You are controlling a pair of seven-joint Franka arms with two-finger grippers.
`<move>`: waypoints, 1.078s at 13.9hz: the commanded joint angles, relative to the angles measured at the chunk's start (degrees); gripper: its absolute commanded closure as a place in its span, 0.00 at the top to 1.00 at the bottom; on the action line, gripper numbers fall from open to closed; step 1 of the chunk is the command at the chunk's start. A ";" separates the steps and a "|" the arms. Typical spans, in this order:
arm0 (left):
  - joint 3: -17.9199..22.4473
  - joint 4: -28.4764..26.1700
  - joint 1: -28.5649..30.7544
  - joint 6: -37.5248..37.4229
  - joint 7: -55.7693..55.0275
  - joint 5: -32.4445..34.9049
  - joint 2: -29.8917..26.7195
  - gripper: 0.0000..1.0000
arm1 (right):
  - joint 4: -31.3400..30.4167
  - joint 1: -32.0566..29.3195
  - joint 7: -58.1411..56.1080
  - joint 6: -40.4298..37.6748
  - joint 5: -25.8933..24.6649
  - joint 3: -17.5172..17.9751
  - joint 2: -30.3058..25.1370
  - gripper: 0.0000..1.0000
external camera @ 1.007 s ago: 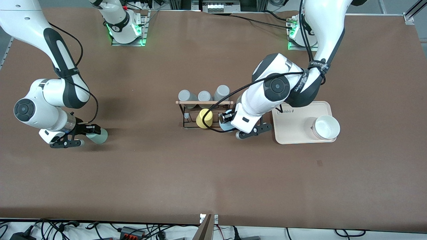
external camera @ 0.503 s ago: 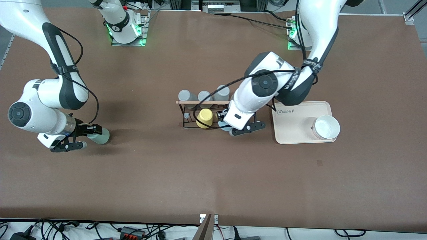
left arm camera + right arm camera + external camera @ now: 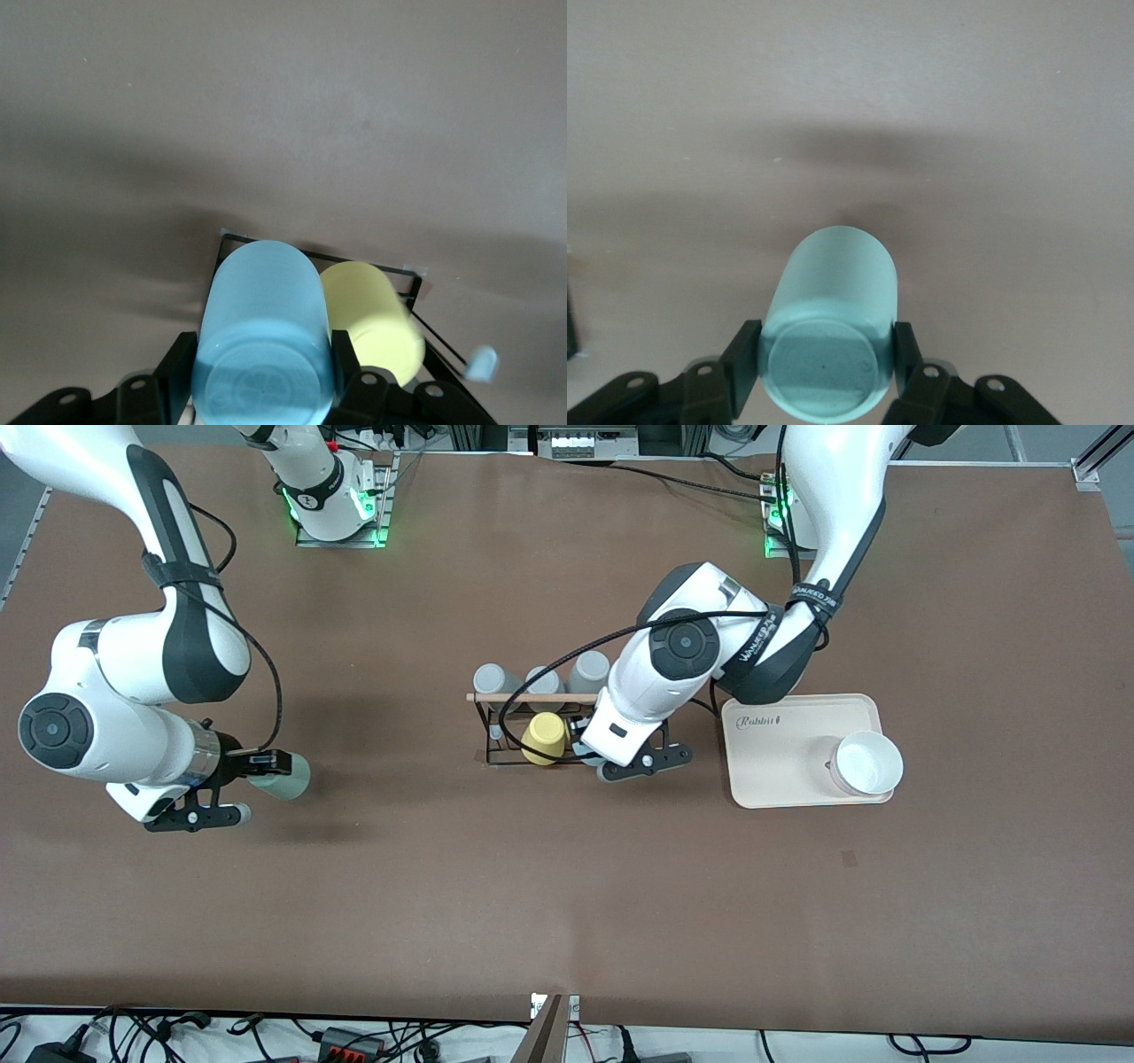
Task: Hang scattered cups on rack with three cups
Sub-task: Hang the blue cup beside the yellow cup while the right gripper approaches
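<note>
Light blue tumbler (image 3: 264, 341) was clamped by left gripper (image 3: 264, 372) over the rack (image 3: 532, 731); sage green tumbler (image 3: 830, 332) was gripped by right gripper (image 3: 824, 367) above the table (image 3: 567, 886).

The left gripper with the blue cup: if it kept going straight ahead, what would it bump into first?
Probably the yellow cup on the rack; the left gripper points that way, its blue cup already alongside. Depth is unclear.

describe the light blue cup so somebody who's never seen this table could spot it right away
Find the small black wire-frame rack with a wooden rod across its top, mid-table. At its end toward the cream rectangular tray, the left gripper holds the light blue plastic cup over the rack, beside the yellow cup. It is the only blue cup, and the only one gripped there.
</note>
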 commanded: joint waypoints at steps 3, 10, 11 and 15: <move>0.32 0.81 -1.62 -0.01 -0.72 4.80 2.99 0.01 | 4.64 3.85 6.71 -4.47 3.10 -0.20 0.32 0.30; -0.03 0.63 2.32 0.69 -0.11 3.40 2.47 1.00 | 5.52 11.75 17.44 -4.04 3.10 -0.20 0.40 0.30; -0.04 0.81 3.29 0.61 0.50 3.74 2.30 1.00 | 7.35 13.33 19.45 -4.12 3.10 -0.20 0.93 0.30; 0.58 1.77 8.82 -5.27 1.56 4.18 -1.47 1.00 | 11.32 18.87 28.50 -3.59 3.10 -0.20 3.57 0.30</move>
